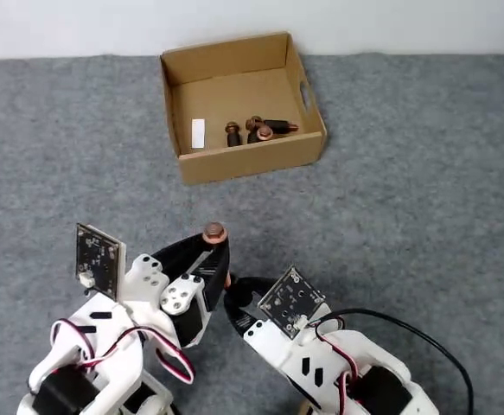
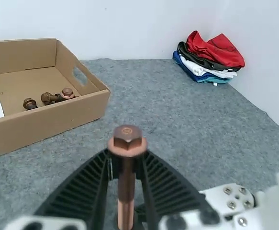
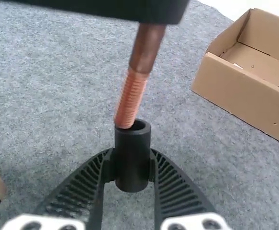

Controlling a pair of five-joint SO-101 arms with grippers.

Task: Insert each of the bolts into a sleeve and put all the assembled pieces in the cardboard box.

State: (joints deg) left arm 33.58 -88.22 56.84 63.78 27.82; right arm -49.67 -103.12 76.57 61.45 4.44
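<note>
A: Seen the bolt (image 2: 125, 177)?
B: Pinched just below the head in the left claw (image 2: 126, 160), threaded tip leaning into the mouth of the sleeve (image 3: 132, 155).
A: And that sleeve?
B: Clamped round its middle in the right claw (image 3: 131, 158), over the grey worktop (image 1: 407, 216).
A: Anything in the cardboard box (image 1: 243, 164)?
B: A few assembled pieces (image 1: 260, 130), lying close together on its floor, well apart from both claws.

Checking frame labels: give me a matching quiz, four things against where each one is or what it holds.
1. bolt
2. sleeve
3. cardboard box
4. pile of clothes

A. in right gripper
B. by the wall
C. in left gripper
D. holds assembled pieces

Pairs: 1-C, 2-A, 3-D, 4-B
</note>
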